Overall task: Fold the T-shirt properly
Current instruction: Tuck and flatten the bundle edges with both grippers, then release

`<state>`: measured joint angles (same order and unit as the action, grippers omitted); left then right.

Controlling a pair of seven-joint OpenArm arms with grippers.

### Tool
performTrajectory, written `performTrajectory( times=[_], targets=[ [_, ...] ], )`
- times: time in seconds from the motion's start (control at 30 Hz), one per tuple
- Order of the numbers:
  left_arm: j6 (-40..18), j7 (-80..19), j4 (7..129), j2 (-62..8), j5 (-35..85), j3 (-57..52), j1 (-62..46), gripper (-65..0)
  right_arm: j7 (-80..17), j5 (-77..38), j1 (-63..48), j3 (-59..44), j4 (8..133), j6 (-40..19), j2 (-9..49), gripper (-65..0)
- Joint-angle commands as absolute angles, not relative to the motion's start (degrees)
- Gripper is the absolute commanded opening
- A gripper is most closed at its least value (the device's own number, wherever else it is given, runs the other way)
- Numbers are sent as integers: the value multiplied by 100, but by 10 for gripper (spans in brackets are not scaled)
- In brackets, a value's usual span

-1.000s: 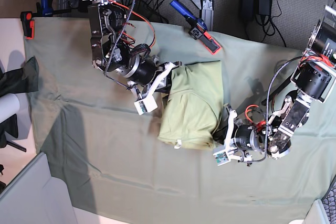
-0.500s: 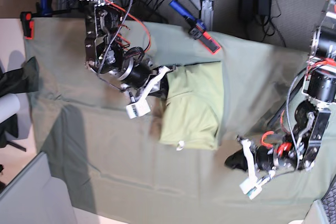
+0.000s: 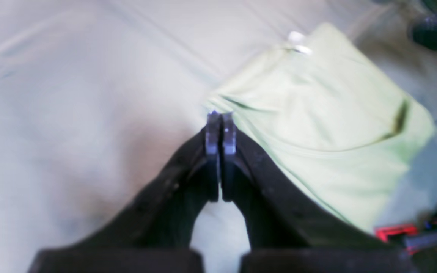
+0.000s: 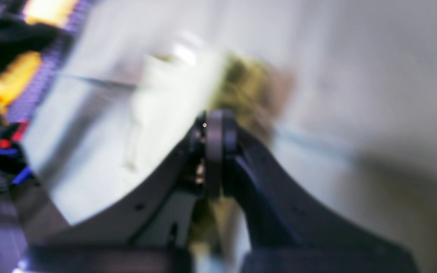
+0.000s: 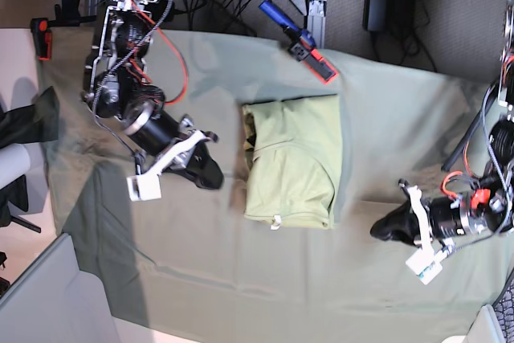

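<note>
T-shirt (image 5: 295, 166) between closed pincers.

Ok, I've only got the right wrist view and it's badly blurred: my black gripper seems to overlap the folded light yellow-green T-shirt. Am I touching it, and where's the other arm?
Observer: Not touching. The base view shows a strip of grey-green table cloth between your black right gripper and the folded light yellow-green T-shirt.
Operator: Good. And the left one, is it holding a sleeve or anything?
Observer: No. The left wrist view shows the black left gripper shut, with nothing between its fingertips.
Operator: Is it off the shirt too?
Observer: Yes, in the base view it's on the opposite side of the shirt from yours, with cloth showing between.
</note>
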<state>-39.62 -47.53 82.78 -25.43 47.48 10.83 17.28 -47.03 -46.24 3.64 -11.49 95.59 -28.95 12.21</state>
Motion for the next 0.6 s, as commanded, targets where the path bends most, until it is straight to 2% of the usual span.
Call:
performTrajectory(
  times=[0.0,0.23,0.43,0.57],
  targets=[
    [-4000,-4657,8379,-2622,4825,1037,1769,-650,-4611,-4770,622,-1061,9668,-3177,1164,-650],
    [-4000,-4654,8379,-2620,4825,1037,1232,-650,-4320,-3966,1490,-25,8772,-3175,631,-650],
    [-4000,-4659,8381,-2655,4818,1024,1138,-650,-3533,-2561,1769,364,7352,-3173,620,-650],
    [-4000,-4659,8381,-2683,4827,843,1074,-650,-3301,-2464,1761,366,6836,-3173,727,-650]
  ],
)
